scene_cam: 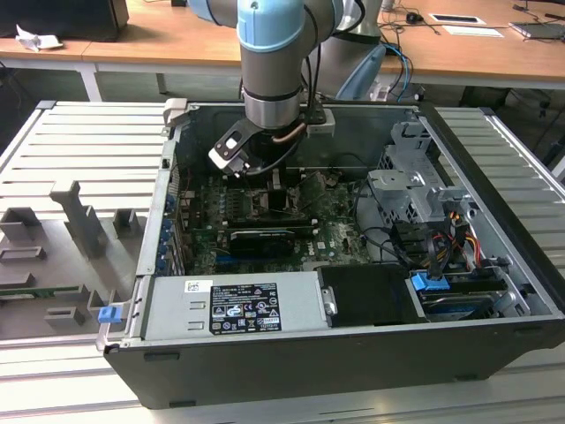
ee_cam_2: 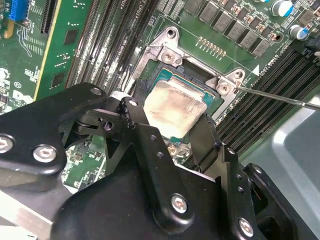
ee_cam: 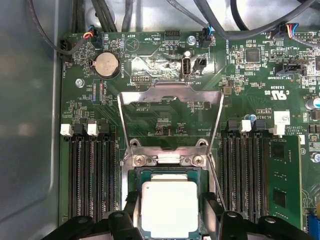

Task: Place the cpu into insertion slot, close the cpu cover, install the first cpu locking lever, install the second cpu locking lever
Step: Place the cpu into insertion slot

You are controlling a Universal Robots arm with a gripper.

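The cpu [ee_cam: 169,207], a pale metal square, lies in the insertion slot [ee_cam: 165,171], clasped on two opposite edges by the black gripper [ee_cam: 170,201]. The cpu cover [ee_cam: 170,89] stands swung open just beyond, over the green motherboard [ee_cam: 150,60].

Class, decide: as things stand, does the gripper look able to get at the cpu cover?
Likely yes, once freed: the cpu cover stands open with nothing across it, but the gripper is shut on the cpu.
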